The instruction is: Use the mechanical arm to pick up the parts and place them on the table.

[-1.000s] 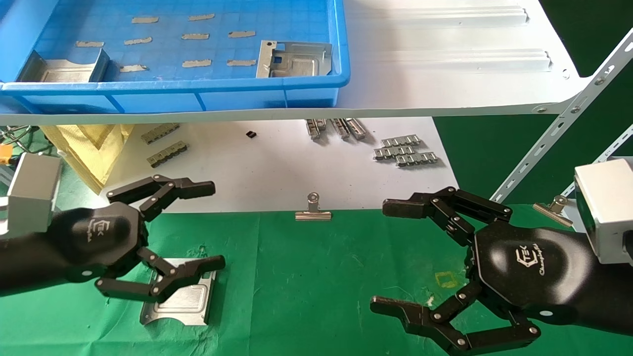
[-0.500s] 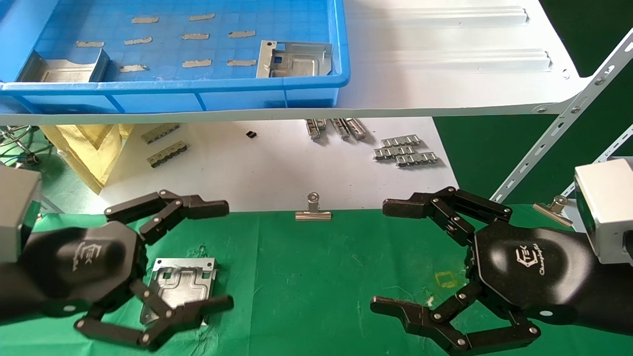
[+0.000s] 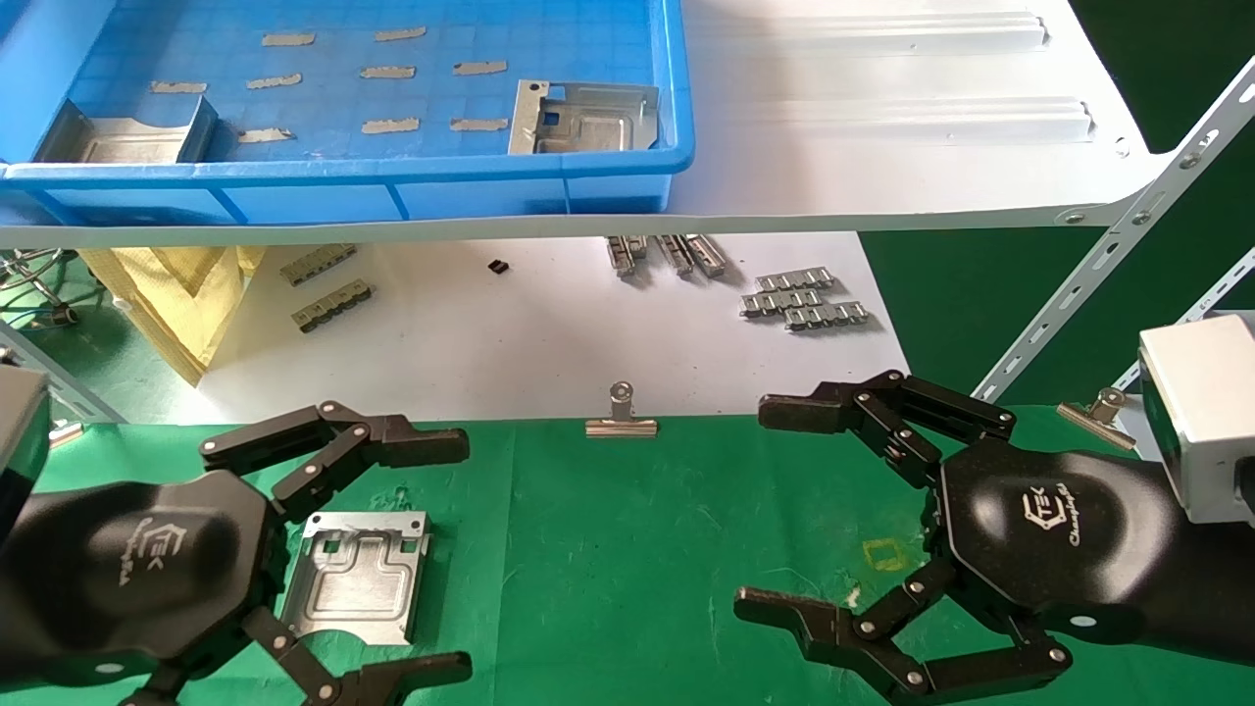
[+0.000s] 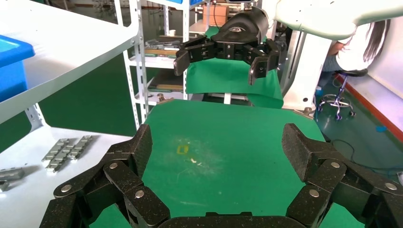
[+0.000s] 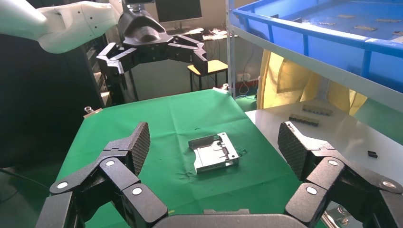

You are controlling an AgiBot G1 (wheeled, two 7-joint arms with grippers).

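One silver part [image 3: 358, 578] lies flat on the green table [image 3: 627, 549] at the left; it also shows in the right wrist view [image 5: 214, 152]. My left gripper [image 3: 431, 559] is open and empty, raised above the part and drawn back toward me. Two more parts sit in the blue tray [image 3: 627, 162] on the shelf: one at its left end [image 3: 123, 137], one at its right end [image 3: 580, 118]. My right gripper [image 3: 775, 510] is open and empty above the table's right side, near a yellow square mark [image 3: 887, 555].
A white shelf [image 3: 882, 127] overhangs the back. Small ribbed metal strips [image 3: 804, 297] lie on the white sheet under it. A binder clip [image 3: 621, 417] holds the cloth's far edge, another [image 3: 1096, 410] sits at the right. Yellow fabric [image 3: 186, 294] hangs at the left.
My left gripper has lifted off the part and drawn back toward me, leaving the part lying uncovered on the green cloth. The right arm has not moved.
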